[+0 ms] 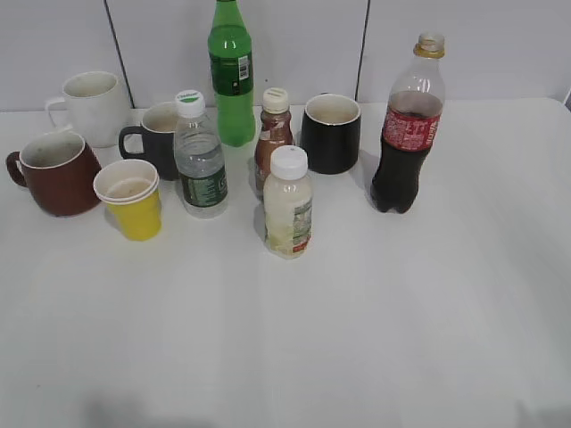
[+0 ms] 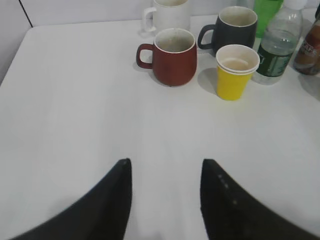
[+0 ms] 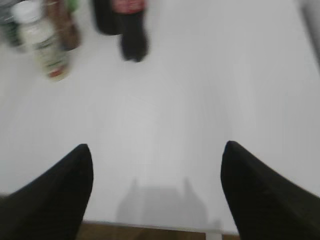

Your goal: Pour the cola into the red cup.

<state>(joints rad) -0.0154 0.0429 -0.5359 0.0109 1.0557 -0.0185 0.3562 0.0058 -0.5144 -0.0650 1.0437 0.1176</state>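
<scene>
The cola bottle (image 1: 406, 134), tall and clear with dark liquid and a red label, stands upright at the right of the group; it also shows blurred at the top of the right wrist view (image 3: 131, 27). The red cup (image 1: 55, 174), dark maroon with a handle and pale inside, stands at the far left and shows in the left wrist view (image 2: 172, 57). My left gripper (image 2: 166, 165) is open and empty over bare table, well short of the red cup. My right gripper (image 3: 157, 150) is open and empty near the table's front edge, far from the cola. Neither gripper shows in the exterior view.
A white mug (image 1: 92, 107), dark mug (image 1: 156, 138), yellow paper cup (image 1: 134, 198), water bottle (image 1: 199, 156), green bottle (image 1: 232, 71), small brown bottle (image 1: 273, 134), black mug (image 1: 330, 132) and cream bottle (image 1: 288, 203) crowd the table (image 1: 357, 339).
</scene>
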